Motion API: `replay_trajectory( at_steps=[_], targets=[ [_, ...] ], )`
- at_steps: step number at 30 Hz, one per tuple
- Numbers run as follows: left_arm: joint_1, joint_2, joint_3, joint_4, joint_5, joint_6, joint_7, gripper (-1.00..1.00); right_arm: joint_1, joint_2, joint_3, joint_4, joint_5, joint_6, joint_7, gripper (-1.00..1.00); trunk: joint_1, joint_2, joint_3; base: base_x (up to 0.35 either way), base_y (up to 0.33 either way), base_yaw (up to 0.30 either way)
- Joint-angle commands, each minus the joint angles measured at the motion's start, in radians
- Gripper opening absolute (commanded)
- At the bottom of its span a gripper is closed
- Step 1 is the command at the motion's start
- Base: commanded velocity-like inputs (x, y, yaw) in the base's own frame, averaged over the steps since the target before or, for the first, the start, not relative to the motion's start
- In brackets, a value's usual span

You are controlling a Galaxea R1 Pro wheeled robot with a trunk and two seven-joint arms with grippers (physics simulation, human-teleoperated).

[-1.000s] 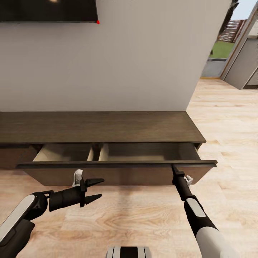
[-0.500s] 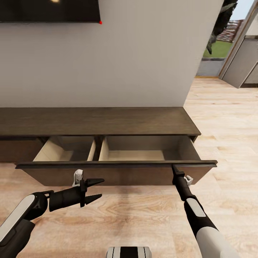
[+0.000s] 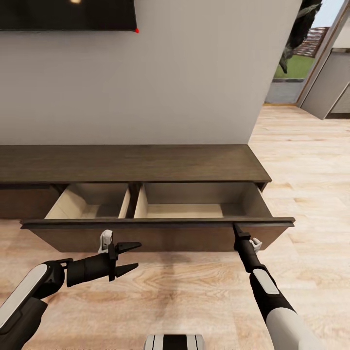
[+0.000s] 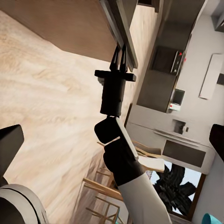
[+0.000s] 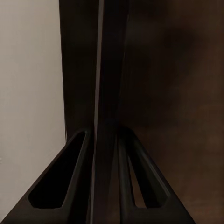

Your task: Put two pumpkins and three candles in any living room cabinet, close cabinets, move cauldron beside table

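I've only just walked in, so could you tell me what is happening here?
The robot is at the long dark cabinet by the wall. Its right claw is shut on the top edge of the wide drawer front, which stands pulled out; both pale compartments look empty. The left claw hovers open above the floor, holding nothing.

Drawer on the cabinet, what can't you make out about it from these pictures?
- Head view: the near floor of the drawer, hidden behind its own front panel.
- Head view: the cabinet is cut off at the left edge.
- Right wrist view: the right gripper straddles the panel's edge; contact unclear.
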Motion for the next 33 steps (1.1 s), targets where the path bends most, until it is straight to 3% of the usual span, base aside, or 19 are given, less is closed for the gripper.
replay_trajectory(
  at_steps=[1,33],
  targets=[
    [-0.001,0.001,-0.001,0.0,0.01,0.0,0.009,1.0,0.0,0.001,-0.004,0.009,-0.002,0.008,0.002,-1.0,0.0,0.0,-0.001,-0.021,0.0,0.0],
    [-0.001,0.001,-0.001,-0.001,0.01,0.0,0.009,1.0,0.0,0.002,-0.004,0.011,-0.002,0.006,0.001,-1.0,0.0,0.0,-0.001,-0.041,0.0,0.0]
  ],
)
